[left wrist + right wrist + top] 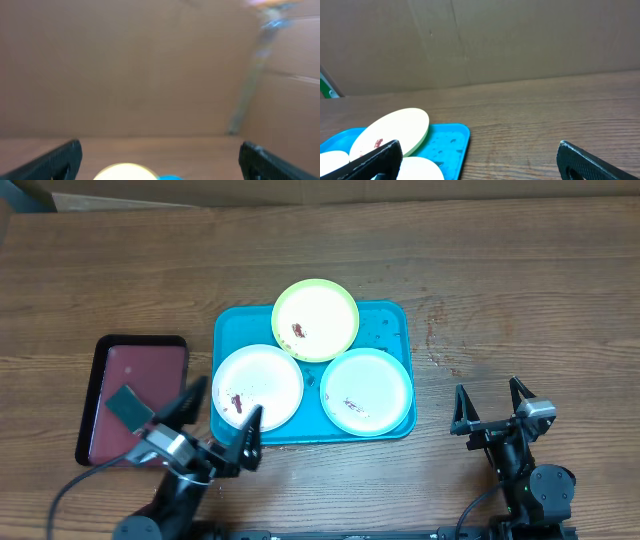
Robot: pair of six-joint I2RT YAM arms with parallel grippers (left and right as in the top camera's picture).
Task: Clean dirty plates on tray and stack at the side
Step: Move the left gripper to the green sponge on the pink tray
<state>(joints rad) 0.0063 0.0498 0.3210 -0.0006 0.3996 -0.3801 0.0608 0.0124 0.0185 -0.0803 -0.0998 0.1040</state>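
**Three smeared plates on the blue tray, both claws empty**

The large turquoise-blue rectangular plastic tray point(392, 320) lies at the middle of the overhead frame on the brown wooden table point(520, 270). Its long axis runs left to right. It holds three round shallow plastic plates.

- **The yellow-green rimmed plate point(316, 320):** it sits at top centre, reaching past the tray's upper rim, with a reddish-brown smear left of its white middle.
- **The white plate point(257, 387):** it lies at lower left, smeared near its lower-left side.
- **The pale mint-green rimmed plate point(366, 391):** it lies at lower right, with thin dark marks below centre.

At the left edge of the frame lies a smaller black-rimmed dark red tray point(150, 365), set lengthwise top to bottom.

The left claw point(230, 397) is spread wide and grips nothing. Its tips show over the white plate's lower-left edge, well above it and not touching it. The right claw point(488, 387) is also spread wide and empty. It is at lower right over bare table, well apart from the turquoise tray.
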